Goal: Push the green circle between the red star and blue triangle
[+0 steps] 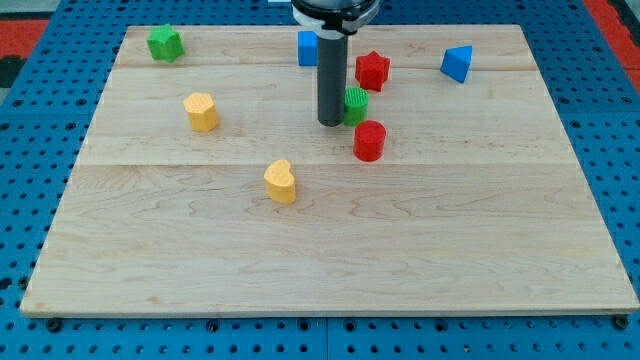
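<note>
The arm's upper part is cut off by the view's top edge, so only a dark collar and the straight dark rod show; the rod carries no gripper, so there is no opening or hold to report. My tip rests on the tabletop just at the view's left of the green circle, touching it or nearly so; the rod hides the circle's left edge, so actual contact cannot be confirmed. The rod also covers the right part of a blue block behind it near the view's top, and its shape is hard to make out. The red star stands just above and slightly right of the green circle, close but apart. The blue triangle sits well to the right of the star, near the top right of the board. A red cylinder stands just below and to the right of the green circle, close to it. A green block, roughly star-like in outline, lies near the top left corner. Two yellow blocks lie on the left half: a hexagonal one higher up, a heart-shaped one lower and nearer the middle. The tabletop is a pale wooden board made of joined planks with visible seams running across. It lies on a blue perforated surface with rows of small holes, and a strip of red shows at the top corners.
</note>
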Robot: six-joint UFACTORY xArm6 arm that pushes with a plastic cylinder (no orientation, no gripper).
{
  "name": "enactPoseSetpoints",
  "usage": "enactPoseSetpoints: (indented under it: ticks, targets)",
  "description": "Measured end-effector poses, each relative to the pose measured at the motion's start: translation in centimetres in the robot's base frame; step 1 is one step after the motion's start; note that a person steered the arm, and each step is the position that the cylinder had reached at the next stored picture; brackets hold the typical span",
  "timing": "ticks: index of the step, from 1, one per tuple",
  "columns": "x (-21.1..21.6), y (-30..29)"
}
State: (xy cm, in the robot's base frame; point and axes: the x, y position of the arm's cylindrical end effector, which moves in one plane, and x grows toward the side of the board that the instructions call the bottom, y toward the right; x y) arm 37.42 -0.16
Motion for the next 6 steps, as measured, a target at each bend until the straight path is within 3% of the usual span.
enactPoseSetpoints:
  ticks: [1, 2, 3, 4, 6]
  targets:
    - [0.0, -4.6]
    - [-1.6, -3.1]
    - [-2.4, 5.5]
    - [-2.4, 10.6]
    - [2.3, 12.3]
